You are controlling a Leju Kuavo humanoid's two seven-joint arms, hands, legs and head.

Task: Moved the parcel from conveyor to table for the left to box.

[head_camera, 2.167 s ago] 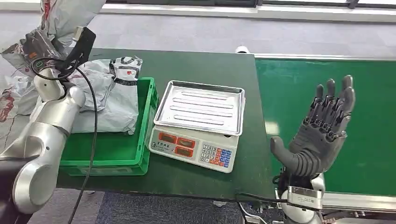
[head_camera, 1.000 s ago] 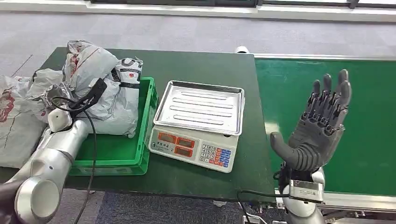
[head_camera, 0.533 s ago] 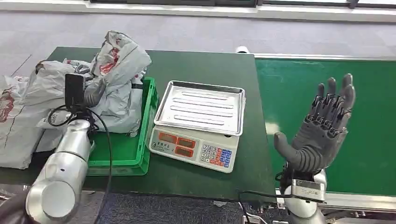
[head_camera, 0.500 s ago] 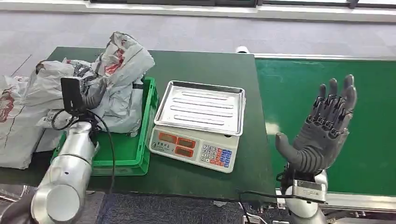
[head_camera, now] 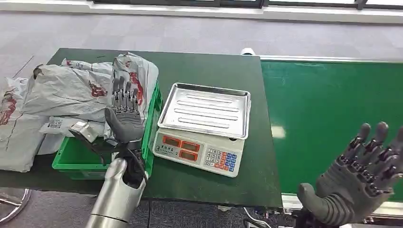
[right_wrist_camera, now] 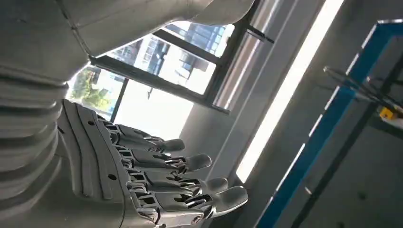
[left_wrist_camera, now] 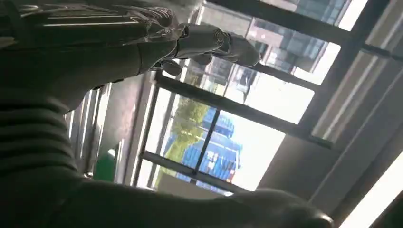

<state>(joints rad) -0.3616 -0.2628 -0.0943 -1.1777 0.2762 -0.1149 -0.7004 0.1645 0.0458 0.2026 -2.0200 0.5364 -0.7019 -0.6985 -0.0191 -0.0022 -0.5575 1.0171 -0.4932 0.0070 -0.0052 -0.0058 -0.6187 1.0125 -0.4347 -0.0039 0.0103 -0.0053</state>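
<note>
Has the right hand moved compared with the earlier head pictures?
Yes. The right hand has come nearer the robot and shifted toward the robot's right. Earlier it stood open level with the scale; now it sits open nearer the robot than the scale's keypad, over the conveyor's near edge.

Counts of the things being shown on the table and belt

Several grey parcels (head_camera: 71, 90) are being seen heaped together, their exact number not being tellable; one green crate (head_camera: 151, 124), one weighing scale (head_camera: 202, 128) with one steel tray (head_camera: 206, 109), one green conveyor belt (head_camera: 328, 109), one dark table (head_camera: 204, 66) and two robot hands, left (head_camera: 124, 115) and right (head_camera: 357, 187), are being counted.
</note>
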